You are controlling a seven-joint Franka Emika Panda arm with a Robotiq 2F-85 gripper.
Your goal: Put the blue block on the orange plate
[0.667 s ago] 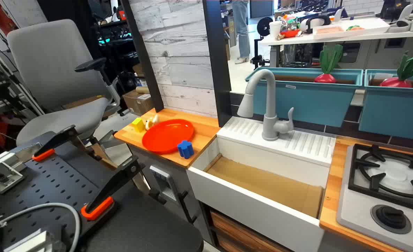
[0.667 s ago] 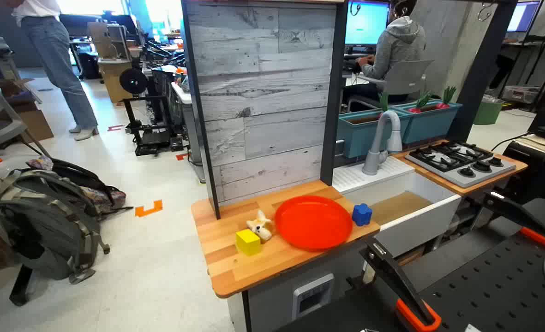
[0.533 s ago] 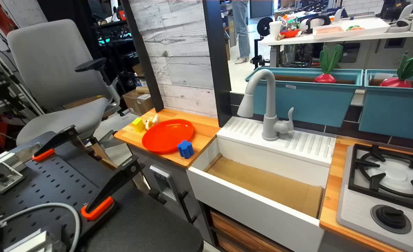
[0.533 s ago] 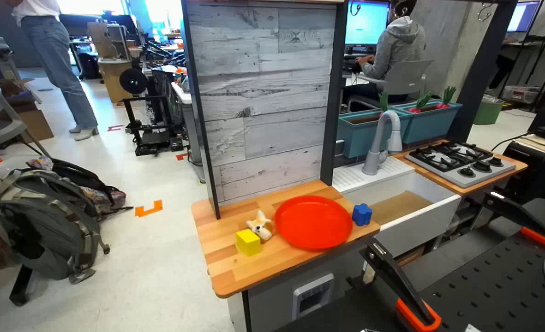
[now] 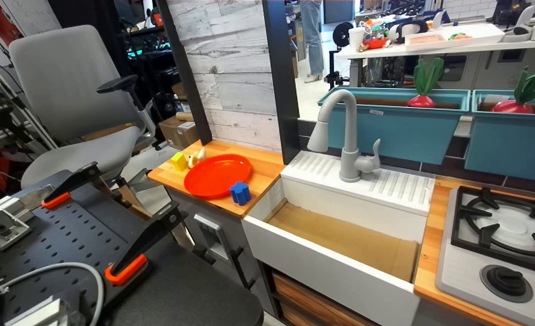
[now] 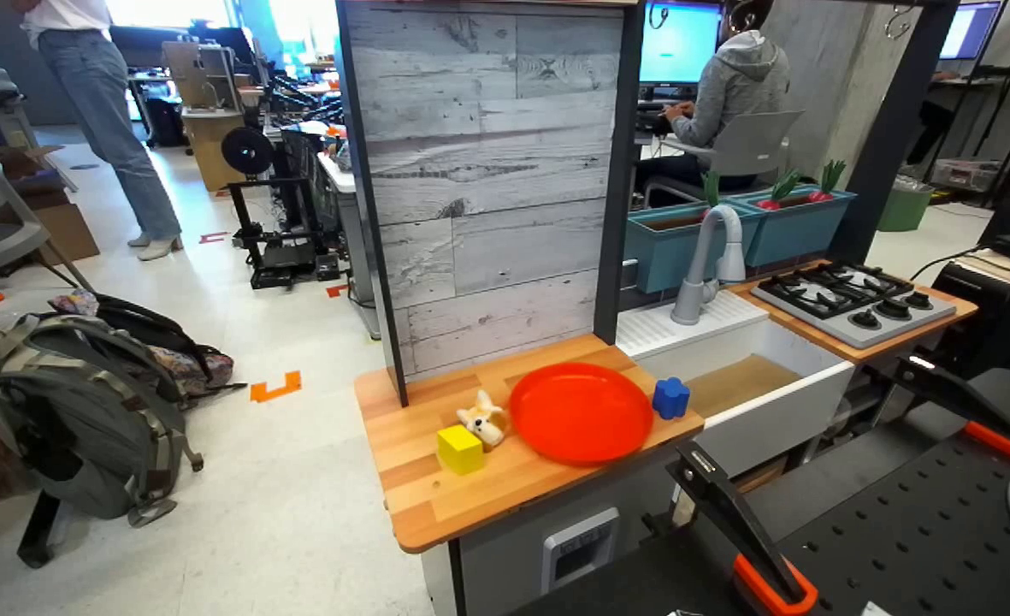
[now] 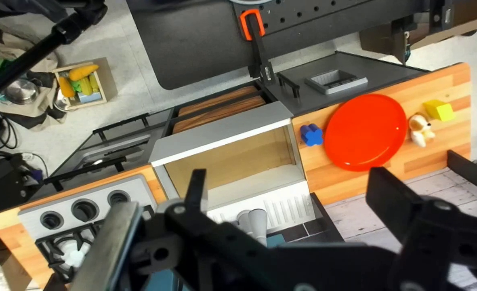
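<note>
The blue block [image 5: 240,193] is small and lobed like a flower. It stands on the wooden countertop just beside the orange plate [image 5: 217,175], near the sink edge. In an exterior view, the block [image 6: 670,399] is right of the round, shallow plate [image 6: 581,412]. In the wrist view, a narrow strip of wood shows between the block [image 7: 312,135] and the plate [image 7: 365,131]. My gripper [image 7: 288,171] shows only in the wrist view. Its black fingers are wide apart with nothing between them. It is high above the scene. The exterior views do not show it.
A yellow block [image 6: 460,450] and a small dog toy [image 6: 482,421] sit on the plate's far side from the blue block. A white sink [image 5: 330,253] with a tall grey faucet [image 5: 349,136] adjoins the countertop. A wood-print panel [image 6: 487,188] rises behind the plate.
</note>
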